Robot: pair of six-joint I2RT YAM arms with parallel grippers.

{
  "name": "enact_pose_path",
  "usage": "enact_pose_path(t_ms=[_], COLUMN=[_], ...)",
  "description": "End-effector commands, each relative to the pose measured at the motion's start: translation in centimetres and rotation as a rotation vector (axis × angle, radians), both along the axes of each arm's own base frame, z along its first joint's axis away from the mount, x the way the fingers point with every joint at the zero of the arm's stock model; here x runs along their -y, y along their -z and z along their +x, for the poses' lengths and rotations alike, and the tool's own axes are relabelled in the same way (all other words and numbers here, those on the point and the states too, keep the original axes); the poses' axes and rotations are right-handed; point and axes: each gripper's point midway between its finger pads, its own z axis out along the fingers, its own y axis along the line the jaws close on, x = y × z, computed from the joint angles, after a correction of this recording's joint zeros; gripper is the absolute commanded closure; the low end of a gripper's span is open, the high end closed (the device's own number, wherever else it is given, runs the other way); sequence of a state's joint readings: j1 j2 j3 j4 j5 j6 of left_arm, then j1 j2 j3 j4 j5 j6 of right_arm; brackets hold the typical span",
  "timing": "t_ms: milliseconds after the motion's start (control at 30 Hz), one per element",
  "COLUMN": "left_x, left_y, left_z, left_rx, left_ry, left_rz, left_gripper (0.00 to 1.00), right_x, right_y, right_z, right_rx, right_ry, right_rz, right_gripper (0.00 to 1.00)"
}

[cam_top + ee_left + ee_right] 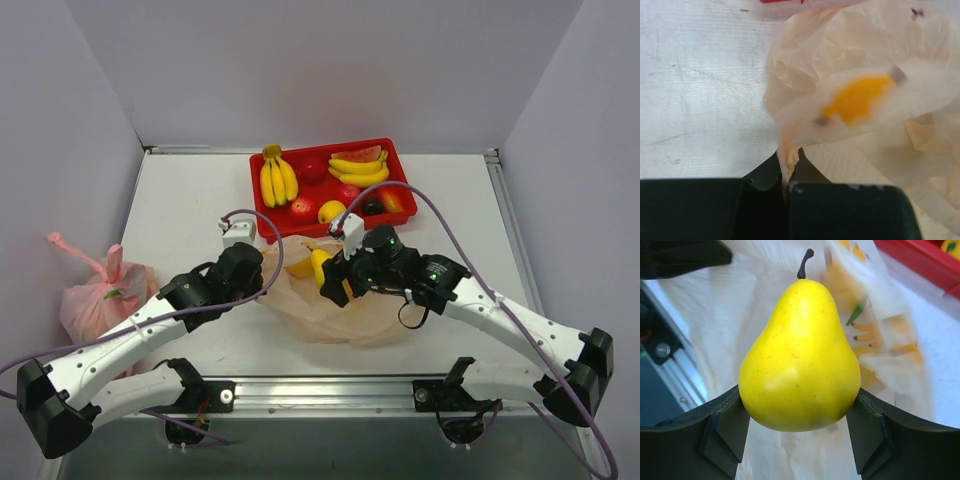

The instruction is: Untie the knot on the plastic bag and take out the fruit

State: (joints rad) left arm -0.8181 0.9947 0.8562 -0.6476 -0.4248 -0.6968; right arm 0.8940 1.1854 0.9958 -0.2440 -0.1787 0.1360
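Right gripper (pixel 800 400) clamps a yellow pear (pixel 800 355) by its broad lower half, over the crumpled peach bag (pixel 335 318), which lies mid-table toward the near edge. The table (pixel 190 200) is white and boxed in by pale grey walls (pixel 320 60) on three sides. The pear's long axis runs in line with the fingers, its dark stem pointing away from the wrist. The jaws stand partly apart, pressed against the pear's sides. Left gripper (pixel 786 175), at the bag's left edge, is closed tight on a pinch of its film. A red tray (pixel 253 175) holding bananas (pixel 278 180) and other fruit sits at the far edge. A pink bag (pixel 95 295) lies at the left edge.
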Motion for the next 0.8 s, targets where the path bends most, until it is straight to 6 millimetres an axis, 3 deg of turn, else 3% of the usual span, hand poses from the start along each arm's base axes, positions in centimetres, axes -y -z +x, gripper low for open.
enact_pose_path(t_ms=[0, 100, 167, 267, 300, 500, 633, 667, 700, 767], left_x=[-1.6, -1.6, -1.5, -1.3, -1.4, -1.4, -1.6, -1.6, -1.6, -1.6], left_y=[-0.8, -0.6, -0.2, 0.5, 0.7, 1.1, 1.2, 1.3, 1.4, 1.6], left_z=[-0.5, -1.2, -1.7, -2.4, -2.6, -3.6, -3.8, -3.9, -3.9, -3.9], left_rx=[-0.001, -0.036, -0.068, -0.108, -0.119, -0.148, -0.149, -0.152, -0.153, -0.159], left_ry=[-0.041, -0.031, -0.022, -0.006, -0.004, 0.018, 0.019, 0.021, 0.021, 0.020], left_rz=[0.025, 0.025, 0.022, 0.021, 0.025, 0.002, 0.000, 0.003, 0.004, 0.006], left_gripper=[1.00, 1.00, 1.00, 1.00, 1.00, 1.00, 1.00, 1.00, 1.00, 1.00], right_x=[-1.0, -0.8, -0.3, 1.2, 2.1, 5.4, 4.7, 4.4, 4.0, 3.6], right_y=[-4.1, -6.6, -7.5, -8.7, -8.8, -5.2, -2.4, -0.6, -1.4, 0.2], right_z=[-1.2, -0.9, 0.4, 3.8, 5.9, 15.1, 19.1, 20.1, 21.3, 23.1], right_rx=[0.065, 0.098, 0.104, 0.115, 0.131, 0.060, 0.026, -0.005, 0.010, -0.016], right_ry=[-0.113, -0.111, -0.084, 0.015, 0.084, 0.301, 0.302, 0.304, 0.307, 0.318], right_rz=[0.106, 0.162, 0.183, 0.210, 0.194, 0.107, 0.045, 0.022, 0.036, 0.025], right_gripper=[0.97, 0.98, 0.98, 0.98, 0.97, 0.90, 0.87, 0.86, 0.86, 0.85])
